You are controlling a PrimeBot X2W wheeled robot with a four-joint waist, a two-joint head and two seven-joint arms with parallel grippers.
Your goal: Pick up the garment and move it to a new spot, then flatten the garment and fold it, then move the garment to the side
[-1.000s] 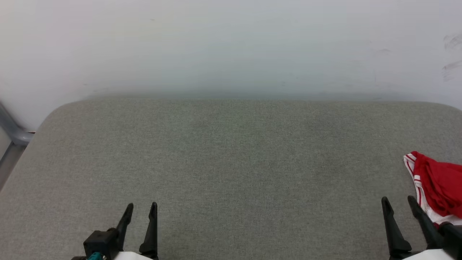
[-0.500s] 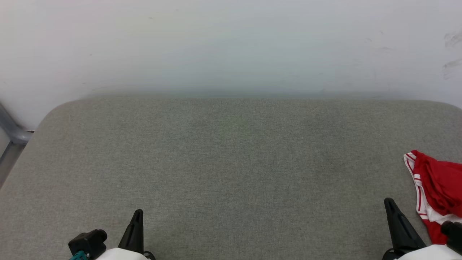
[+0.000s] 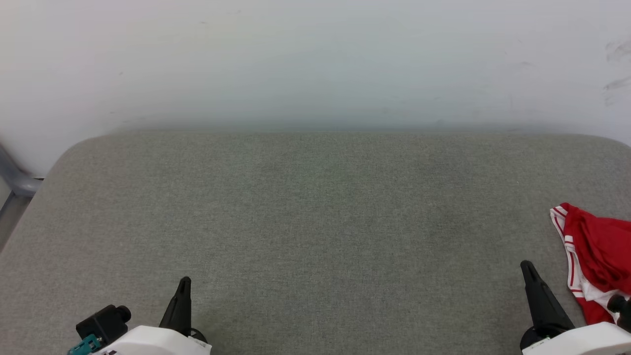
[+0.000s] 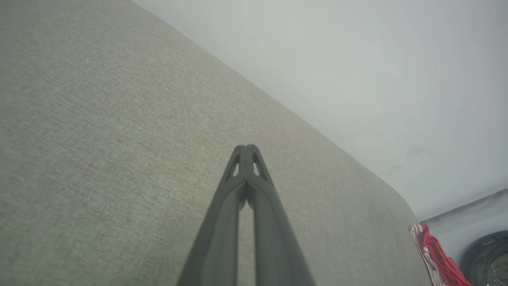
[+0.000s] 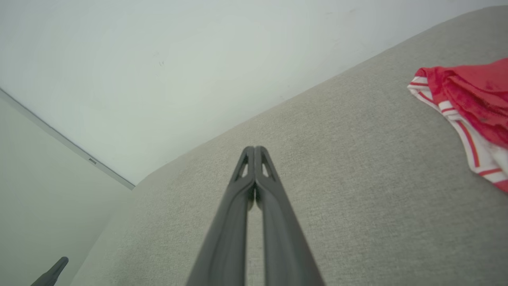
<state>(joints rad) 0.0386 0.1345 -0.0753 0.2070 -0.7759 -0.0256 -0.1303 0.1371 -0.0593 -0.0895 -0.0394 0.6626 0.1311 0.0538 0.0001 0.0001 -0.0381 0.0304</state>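
The garment [image 3: 596, 254] lies crumpled at the right edge of the grey padded table [image 3: 315, 222], red with white striped trim. It also appears as the garment [image 5: 472, 107] in the right wrist view and, small and far, the garment [image 4: 434, 256] in the left wrist view. My right gripper [image 3: 528, 268] is shut with nothing in it, just left of the garment and apart from it. Its fingertips [image 5: 254, 150] press together. My left gripper [image 3: 184, 282] is shut and empty at the near left, its fingertips [image 4: 245, 148] touching.
A pale wall [image 3: 315, 64] rises right behind the table's far edge. A grey metal bar [image 3: 17, 180] stands off the table's left corner. A dark round object [image 4: 486, 258] sits beyond the garment in the left wrist view.
Both grippers have gone from open to shut, with nothing caught in them. The head view has shifted slightly; the garment lies where it was.
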